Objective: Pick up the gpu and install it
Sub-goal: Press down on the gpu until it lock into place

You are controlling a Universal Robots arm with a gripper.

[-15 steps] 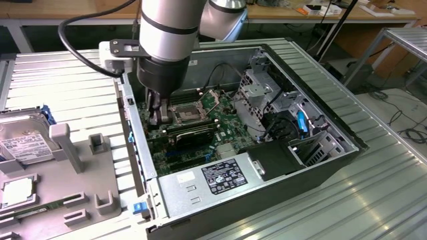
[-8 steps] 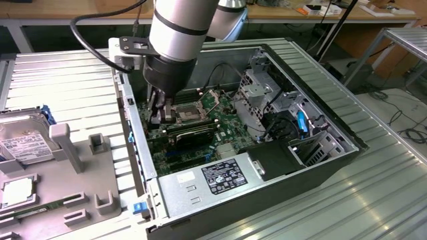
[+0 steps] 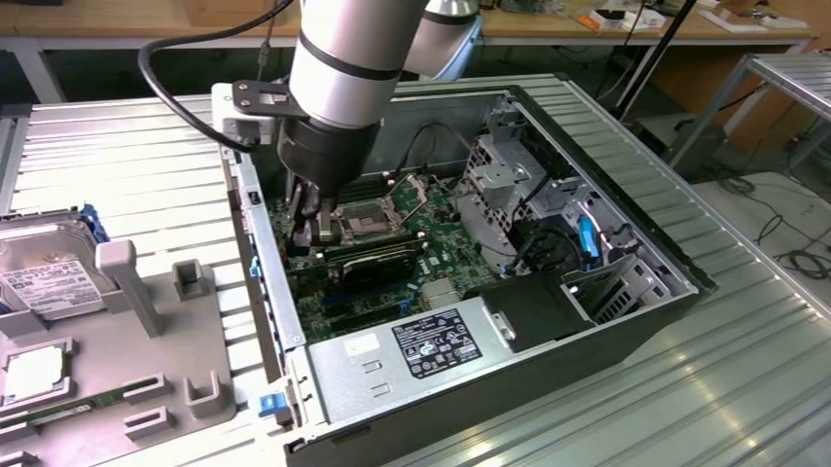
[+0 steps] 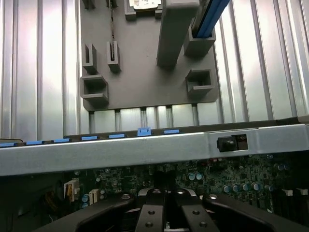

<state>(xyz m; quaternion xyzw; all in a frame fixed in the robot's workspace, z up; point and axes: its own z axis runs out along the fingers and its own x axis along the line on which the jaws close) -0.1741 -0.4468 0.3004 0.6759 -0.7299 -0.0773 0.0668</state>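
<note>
Legible text: none; power-supply sticker (image 3: 442, 342): black, with white print and symbols, characters not readable; hard drive label (image 3: 46, 290): white, print not readable

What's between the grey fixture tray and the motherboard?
Wrist view: past the tray comes a strip of ribbed table, then the case's metal side rail, then the motherboard.

The open case (image 3: 649, 243) lies on the table (image 3: 727, 389), with the tray (image 3: 182, 341) at the exterior view's left. The hard drive (image 3: 46, 277) is at the tray's left end. Inside the case lies the motherboard (image 3: 435, 209) with the gpu (image 3: 370, 265) on it, just beside the gripper (image 3: 306, 233) — the power-supply box (image 3: 429, 348) nearer.
</note>
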